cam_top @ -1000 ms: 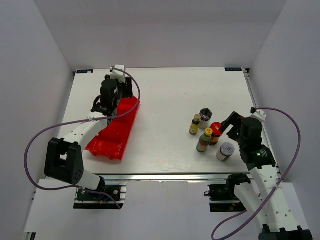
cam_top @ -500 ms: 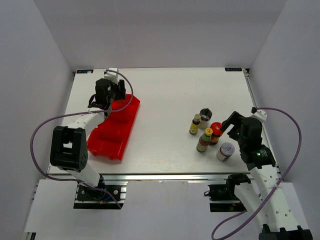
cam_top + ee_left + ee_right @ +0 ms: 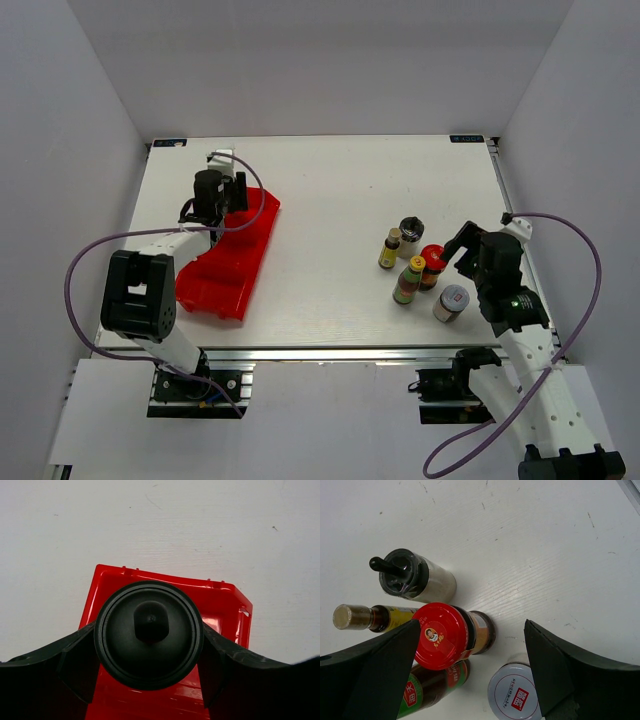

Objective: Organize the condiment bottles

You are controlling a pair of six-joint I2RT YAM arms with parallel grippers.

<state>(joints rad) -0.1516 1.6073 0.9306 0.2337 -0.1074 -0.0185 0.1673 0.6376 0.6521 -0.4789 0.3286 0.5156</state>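
- Left gripper (image 3: pixel 148 665), clamping a black-capped bottle (image 3: pixel 149 630), has shifted to the tray's (image 3: pixel 220 600) far end; release looks next.
- Right gripper (image 3: pixel 471 645), well right of the tray, stands open.

Red tray (image 3: pixel 220 605) glossy plastic; black-capped bottle (image 3: pixel 149 635) lid matt; tabletop (image 3: pixel 520 530) matt, scuffed; red-capped jar (image 3: pixel 441 636) lid glossy

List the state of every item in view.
left gripper: shut on held black-capped bottle
held black-capped bottle: capped, over red tray
red tray: on table
right gripper: open, holding nothing
red-capped jar: upright, capped
standing black-capped bottle: upright, capped
brown-capped bottle: upright, capped
yellow-capped bottle: upright, capped
white-capped jar: upright, capped
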